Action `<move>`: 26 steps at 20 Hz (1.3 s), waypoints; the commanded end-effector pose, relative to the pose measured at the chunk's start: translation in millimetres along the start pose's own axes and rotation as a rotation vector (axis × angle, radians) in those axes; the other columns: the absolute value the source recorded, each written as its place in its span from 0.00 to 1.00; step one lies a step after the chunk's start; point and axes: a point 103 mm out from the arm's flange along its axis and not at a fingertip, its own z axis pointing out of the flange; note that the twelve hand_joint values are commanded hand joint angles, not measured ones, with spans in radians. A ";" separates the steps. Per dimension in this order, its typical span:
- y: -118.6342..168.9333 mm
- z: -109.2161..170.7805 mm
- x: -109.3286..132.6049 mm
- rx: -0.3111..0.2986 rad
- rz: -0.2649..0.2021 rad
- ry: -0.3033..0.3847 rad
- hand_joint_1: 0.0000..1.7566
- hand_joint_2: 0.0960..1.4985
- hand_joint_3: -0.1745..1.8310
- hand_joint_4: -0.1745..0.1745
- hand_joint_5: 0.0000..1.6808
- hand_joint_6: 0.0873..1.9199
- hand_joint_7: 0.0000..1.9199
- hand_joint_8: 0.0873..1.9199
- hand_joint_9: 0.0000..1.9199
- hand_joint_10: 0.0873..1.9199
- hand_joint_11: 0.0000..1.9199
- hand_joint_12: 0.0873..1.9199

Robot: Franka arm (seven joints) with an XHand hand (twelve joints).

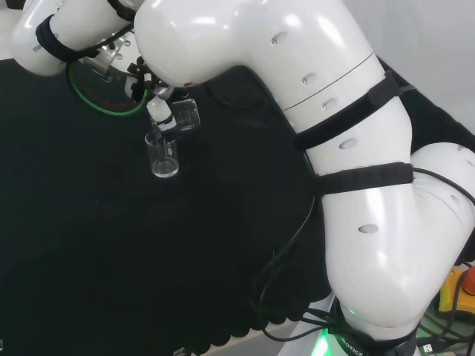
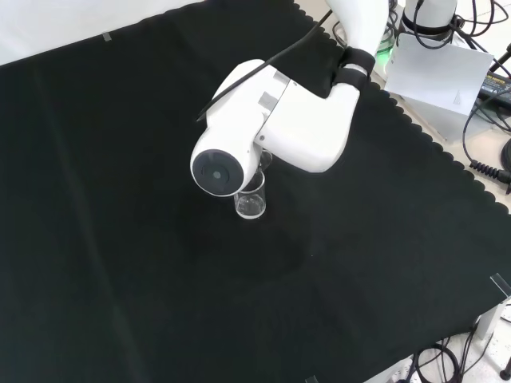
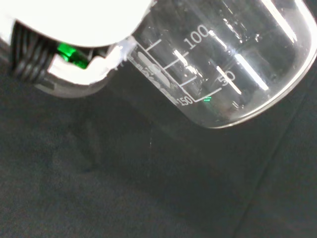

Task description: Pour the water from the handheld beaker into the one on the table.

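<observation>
A clear beaker (image 1: 163,157) stands upright on the black cloth; the front view shows it (image 2: 251,204) just under the arm's round grey cap. Right above it the hand (image 1: 158,110) is curled round a second clear beaker (image 1: 187,115), which is tipped over with its mouth toward the standing one. In the wrist view this held beaker (image 3: 223,64) is close and lies on its side with printed graduation marks, next to a white part of the hand (image 3: 89,15). Whether either beaker holds water I cannot tell.
The arm's big white links (image 1: 356,170) take up the right of the head view, and one link with a grey cap (image 2: 219,171) covers the hand in the front view. A green cable loop (image 1: 104,100) hangs by the wrist. The cloth's scalloped edge (image 2: 431,136) borders a white box (image 2: 435,76).
</observation>
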 end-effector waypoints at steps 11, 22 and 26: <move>-4.7 1.4 -9.6 -0.092 -0.007 0.060 0.65 0.37 0.44 1.00 0.79 0.28 0.88 0.00 0.82 0.00 0.62 0.41; -9.4 14.9 -25.8 -0.242 -0.050 0.216 0.65 0.37 0.44 1.00 0.79 0.28 0.88 0.00 0.82 0.00 0.62 0.41; -8.2 23.3 -33.9 -0.284 -0.064 0.268 0.65 0.37 0.44 1.00 0.79 0.28 0.88 0.00 0.82 0.00 0.62 0.41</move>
